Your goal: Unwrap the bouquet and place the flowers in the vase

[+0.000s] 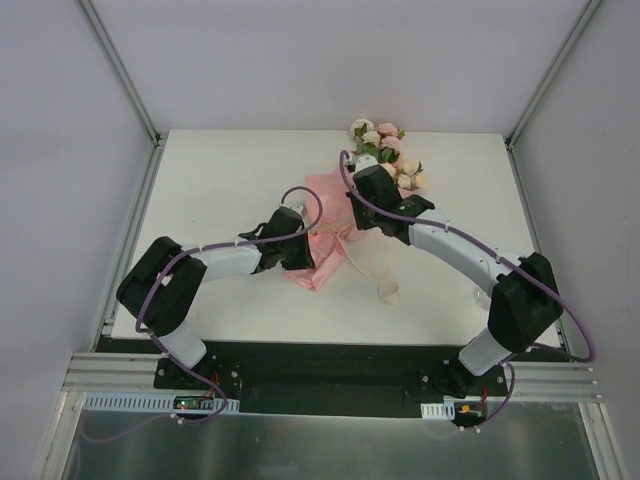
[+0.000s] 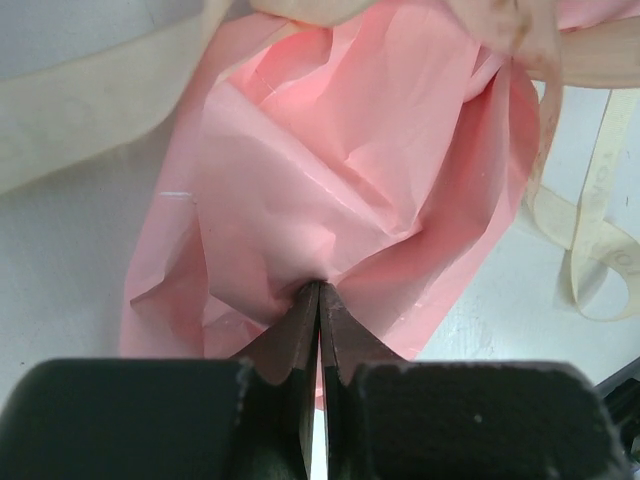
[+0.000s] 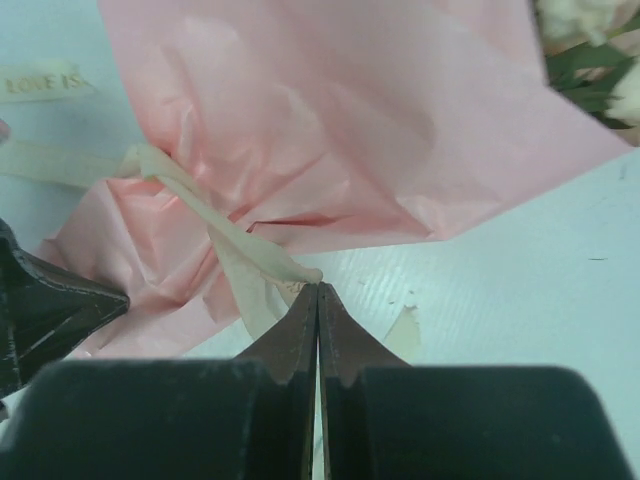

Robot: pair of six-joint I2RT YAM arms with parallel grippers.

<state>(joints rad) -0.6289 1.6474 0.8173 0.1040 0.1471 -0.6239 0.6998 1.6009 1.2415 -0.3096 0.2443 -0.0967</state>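
**A:** The bouquet (image 1: 322, 268) lies mid-table: a crinkled, glossy pink paper cone with the flowers (image 1: 388, 145) bunched at its far end.

**B:** We see the left gripper (image 2: 320, 292) pinched tight on a paper fold, and the right gripper (image 3: 318, 290) closed on the flat cream ribbon (image 3: 240, 240).

**A:** The stems are hidden from us, and the arms cover the cone's middle.

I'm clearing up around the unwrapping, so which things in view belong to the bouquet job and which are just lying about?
Job: bouquet; flowers; ribbon; left fingers shut on the bouquet; right fingers shut on the ribbon.
Lying about: a clear glass vase; otherwise just fixtures, the table and metal frame.
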